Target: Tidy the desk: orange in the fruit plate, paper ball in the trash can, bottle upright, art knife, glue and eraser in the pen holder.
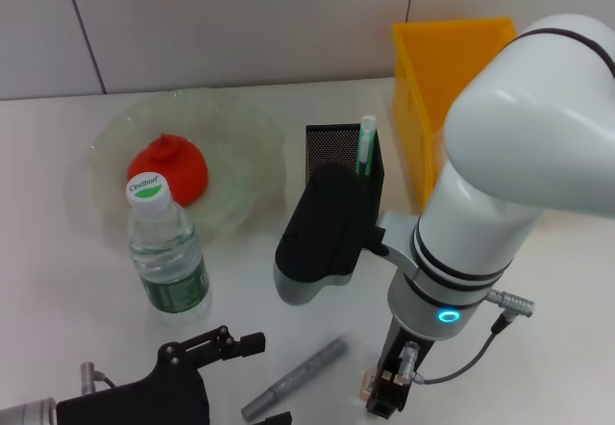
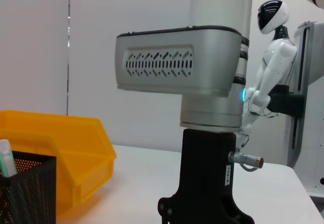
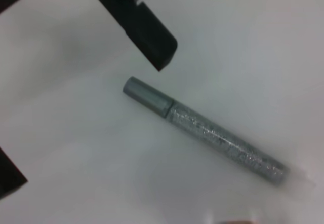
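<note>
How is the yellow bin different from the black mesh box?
The trash can is bright yellow with solid plastic walls; the pen holder is black see-through mesh. The trash can is much bigger than the pen holder. A green-and-white stick pokes out of the pen holder; nothing shows above the trash can's rim. Both stand upright, open-topped.

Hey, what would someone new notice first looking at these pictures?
Probably the big white right arm filling the near right of the table, in front of the yellow trash can. Next, the orange sitting in the fruit plate at far left, with the bottle upright just before it.
</note>
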Robot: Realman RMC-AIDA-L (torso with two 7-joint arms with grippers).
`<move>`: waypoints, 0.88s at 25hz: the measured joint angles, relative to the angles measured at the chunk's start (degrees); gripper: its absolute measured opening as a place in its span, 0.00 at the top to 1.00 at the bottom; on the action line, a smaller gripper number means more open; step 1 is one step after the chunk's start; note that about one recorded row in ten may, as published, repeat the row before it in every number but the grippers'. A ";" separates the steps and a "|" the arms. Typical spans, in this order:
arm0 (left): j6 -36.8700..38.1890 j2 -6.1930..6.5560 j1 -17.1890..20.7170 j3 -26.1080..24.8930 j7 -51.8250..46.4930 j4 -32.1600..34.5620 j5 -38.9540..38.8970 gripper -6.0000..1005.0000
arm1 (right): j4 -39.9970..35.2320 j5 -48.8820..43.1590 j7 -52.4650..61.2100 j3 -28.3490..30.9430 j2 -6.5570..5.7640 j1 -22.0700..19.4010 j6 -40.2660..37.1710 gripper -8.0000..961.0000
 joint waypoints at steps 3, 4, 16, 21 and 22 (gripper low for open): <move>0.00 0.00 -0.05 0.00 0.00 0.03 0.00 0.20 | -0.21 0.10 -0.02 -0.02 0.00 0.08 0.18 0.53; 0.01 0.00 -0.05 0.00 0.00 0.05 0.00 0.20 | -0.24 0.13 -0.05 -0.02 0.00 0.08 0.27 0.53; 0.10 -0.09 -0.15 0.08 0.00 0.12 0.00 0.20 | -0.60 0.17 -0.51 -0.72 0.00 0.24 1.14 0.64; 0.09 -0.09 -0.16 0.06 0.00 0.06 0.00 0.20 | -0.37 0.27 -0.53 -0.47 0.00 0.24 1.02 0.66; 0.09 -0.09 -0.16 0.04 0.00 0.04 0.00 0.20 | -0.29 0.35 -0.53 -0.24 0.00 0.24 0.96 0.66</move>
